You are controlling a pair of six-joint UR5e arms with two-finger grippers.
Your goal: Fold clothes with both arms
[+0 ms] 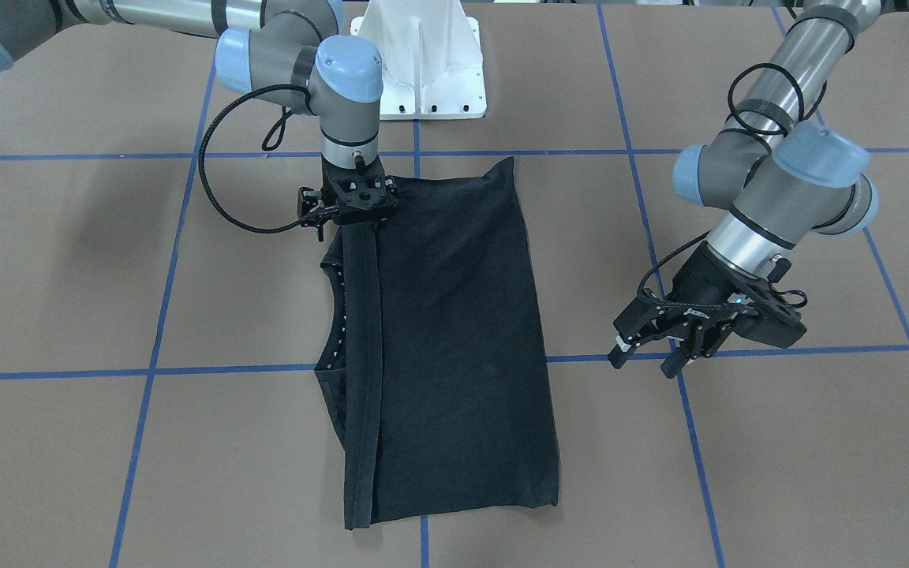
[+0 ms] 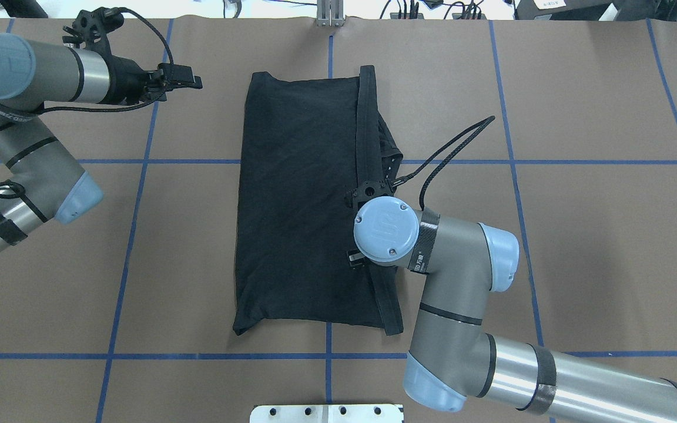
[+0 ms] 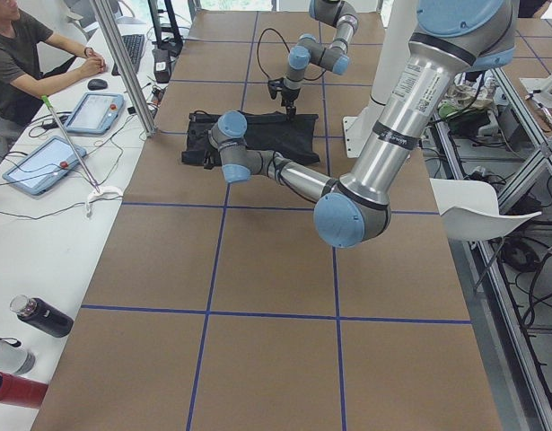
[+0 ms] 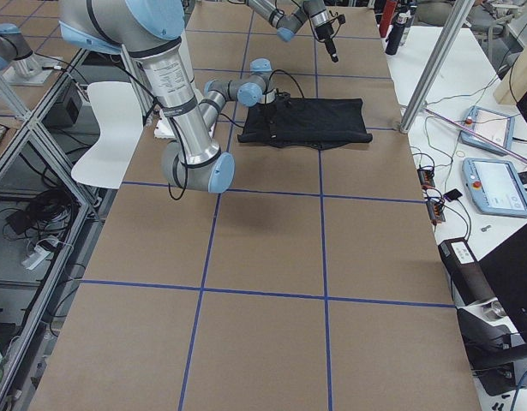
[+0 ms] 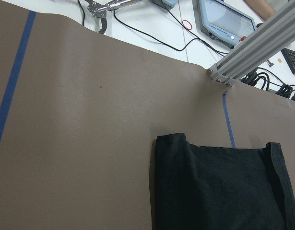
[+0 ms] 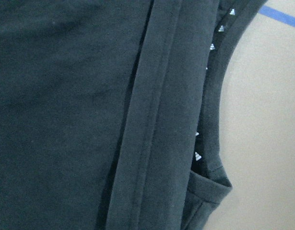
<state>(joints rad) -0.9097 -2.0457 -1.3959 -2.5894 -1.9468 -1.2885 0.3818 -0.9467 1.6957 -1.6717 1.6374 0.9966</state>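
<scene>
The black T-shirt [image 1: 454,315] lies folded into a long rectangle mid-table, logo hidden, with a hem strip along one long edge and the collar [image 1: 332,315] with small white marks poking out beside it. It also shows in the overhead view [image 2: 297,205] and close up in the right wrist view [image 6: 65,120]. My right gripper [image 1: 358,219] points straight down onto the hem strip at the end near my base; its fingers are hidden, so I cannot tell their state. My left gripper [image 1: 648,361] is open and empty, in the air well clear of the shirt's other side [image 2: 190,79].
The white pedestal base [image 1: 423,63] stands just behind the shirt. Blue tape lines [image 1: 147,371] grid the brown table. An aluminium post [image 3: 123,72], tablets [image 3: 42,162], and a seated operator [image 3: 24,54] are along the side opposite the base.
</scene>
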